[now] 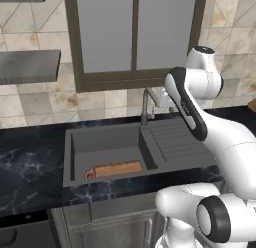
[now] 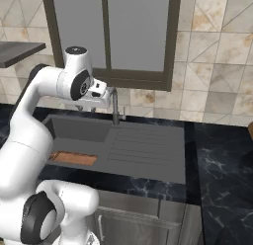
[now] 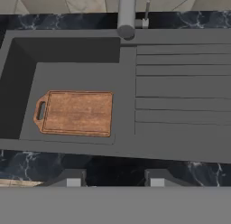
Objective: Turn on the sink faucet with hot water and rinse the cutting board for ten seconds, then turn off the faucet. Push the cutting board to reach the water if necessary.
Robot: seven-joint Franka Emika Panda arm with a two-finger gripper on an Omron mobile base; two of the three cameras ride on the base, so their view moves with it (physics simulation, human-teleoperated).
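The dark grey sink (image 1: 75, 157) (image 2: 148, 165) (image 3: 180, 142) is set into the black marbled counter. In its basin the reddish-brown cutting board (image 1: 114, 169) (image 2: 73, 158) (image 3: 76, 112) lies flat against the front wall, handle loop to the left. The slim grey sink faucet (image 1: 145, 104) (image 2: 115, 108) (image 3: 127, 15) stands behind the basin's right edge, with a small lever (image 3: 146, 20) on its right side. My gripper (image 1: 161, 99) (image 2: 88, 107) (image 3: 115, 181) hovers high over the sink, close beside the faucet's top, open and holding nothing. No water is in view.
A ribbed drainboard (image 1: 175, 139) (image 3: 180, 83) forms the sink's right half. A window (image 1: 135, 37) sits on the tiled wall behind the faucet. A grey shelf (image 1: 30, 66) juts out at upper left. Cabinet fronts (image 2: 133, 219) run under the counter edge.
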